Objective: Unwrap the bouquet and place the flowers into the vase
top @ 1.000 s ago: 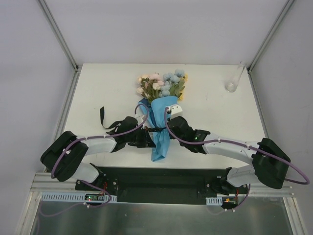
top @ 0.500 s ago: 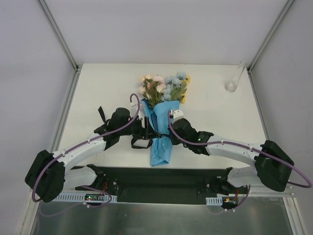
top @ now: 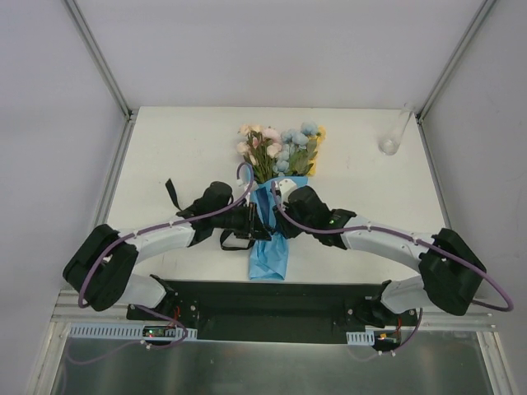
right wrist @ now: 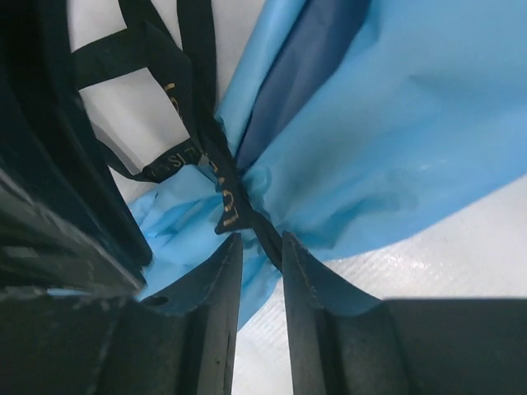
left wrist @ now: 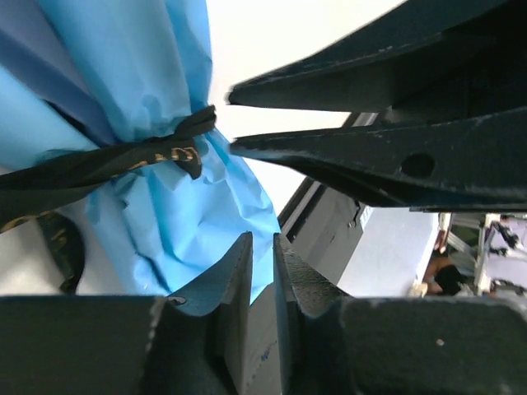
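The bouquet lies mid-table, its flowers (top: 280, 146) pointing away from me and its blue paper cone (top: 268, 251) pointing toward me. A black ribbon (left wrist: 123, 160) still cinches the cone's waist, with loose loops (top: 235, 242) trailing left. My left gripper (top: 256, 220) is against the cone's left side; in the left wrist view its jaws (left wrist: 261, 259) stand a narrow gap apart with nothing between them. My right gripper (top: 277, 211) is at the cone's right side, open, and a strand of ribbon (right wrist: 226, 210) runs between its fingertips (right wrist: 262, 251). The clear vase (top: 394, 136) is at the far right.
A ribbon tail (top: 173, 196) lies on the table beyond the left arm. Grey walls and metal rails close in the white table (top: 181, 148) on the left, right and back. Both grippers meet at the cone's waist, their fingers close together.
The bouquet has barely moved. My left gripper swung out left, opened, then came back to the cone nearly closed. My right gripper's jaws have parted.
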Controlling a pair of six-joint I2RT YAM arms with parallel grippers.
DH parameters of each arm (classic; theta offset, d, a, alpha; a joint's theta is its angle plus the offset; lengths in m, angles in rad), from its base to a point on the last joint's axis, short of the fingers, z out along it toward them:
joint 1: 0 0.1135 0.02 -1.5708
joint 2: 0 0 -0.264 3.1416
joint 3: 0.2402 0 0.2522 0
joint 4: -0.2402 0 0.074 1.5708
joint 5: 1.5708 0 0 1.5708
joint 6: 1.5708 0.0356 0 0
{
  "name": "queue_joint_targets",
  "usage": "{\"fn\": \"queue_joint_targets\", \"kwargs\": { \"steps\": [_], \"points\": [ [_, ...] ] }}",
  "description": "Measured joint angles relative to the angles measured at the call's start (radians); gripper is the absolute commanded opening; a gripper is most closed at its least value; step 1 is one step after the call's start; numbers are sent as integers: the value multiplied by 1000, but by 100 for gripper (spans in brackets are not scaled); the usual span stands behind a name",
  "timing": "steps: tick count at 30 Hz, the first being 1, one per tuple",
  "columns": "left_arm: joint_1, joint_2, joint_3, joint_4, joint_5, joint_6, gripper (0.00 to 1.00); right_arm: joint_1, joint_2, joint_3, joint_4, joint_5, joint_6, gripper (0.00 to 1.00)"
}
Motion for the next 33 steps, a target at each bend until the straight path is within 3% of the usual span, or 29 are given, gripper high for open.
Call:
{"fn": "queue_joint_targets", "kwargs": {
  "steps": [4,5,11,24,28,33],
  "points": [
    [-59,98,0,61,16,-36,7,14,83,45,-7,-22,-63,26],
    [-69,115,0,72,17,-44,0,21,98,50,-13,-23,-75,26],
    [-82,210,-5,157,-2,-88,0,62,170,82,-45,44,-93,24],
    [-82,254,-56,248,-79,-153,0,100,183,84,-17,188,-96,23],
    [-82,259,-62,253,-89,-161,0,103,184,83,-10,201,-105,8],
    [-82,259,-62,251,-94,-174,0,106,184,74,23,203,-107,16]
  ]
}}
